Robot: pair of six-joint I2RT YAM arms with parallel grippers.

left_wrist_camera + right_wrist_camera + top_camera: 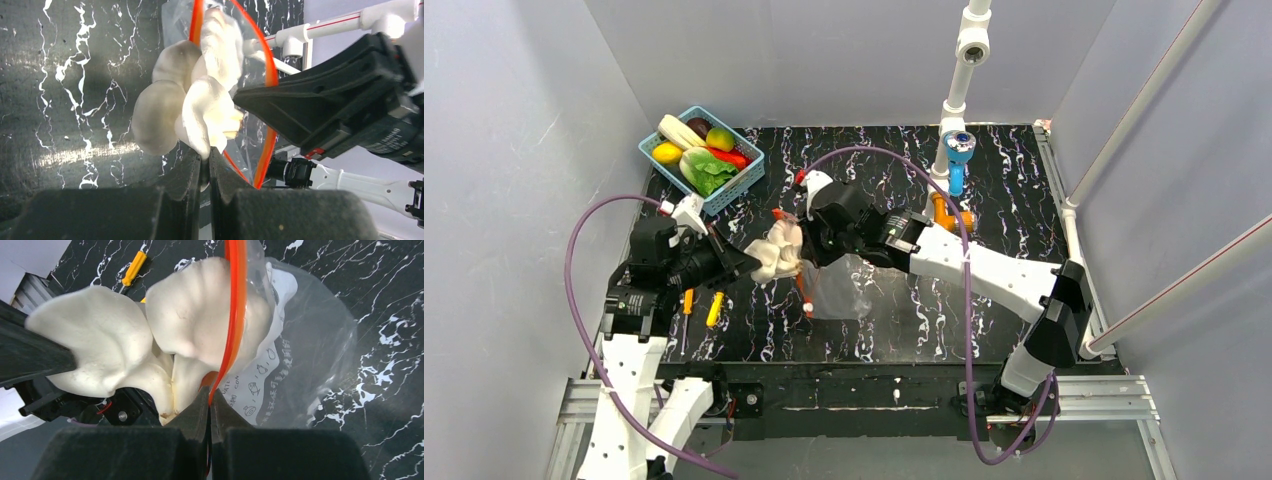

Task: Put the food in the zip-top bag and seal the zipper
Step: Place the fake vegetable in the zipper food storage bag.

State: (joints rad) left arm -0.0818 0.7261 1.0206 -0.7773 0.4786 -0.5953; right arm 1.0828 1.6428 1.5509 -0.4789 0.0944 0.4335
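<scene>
Between the clenched black fingertips of the left hand (205,167) sits the edge of one lobe of the white lumpy garlic-like piece (190,95). Its matte, rounded lobes fan out ahead of that hand and push into the mouth of the zip-top bag (310,350). Facing it, the right hand (210,405) is pinched tight on the thin red-orange zipper (235,300), which bows into an open loop. Clear, crinkly, printed film hangs beyond that hand over the black marbled surface (904,330).
</scene>
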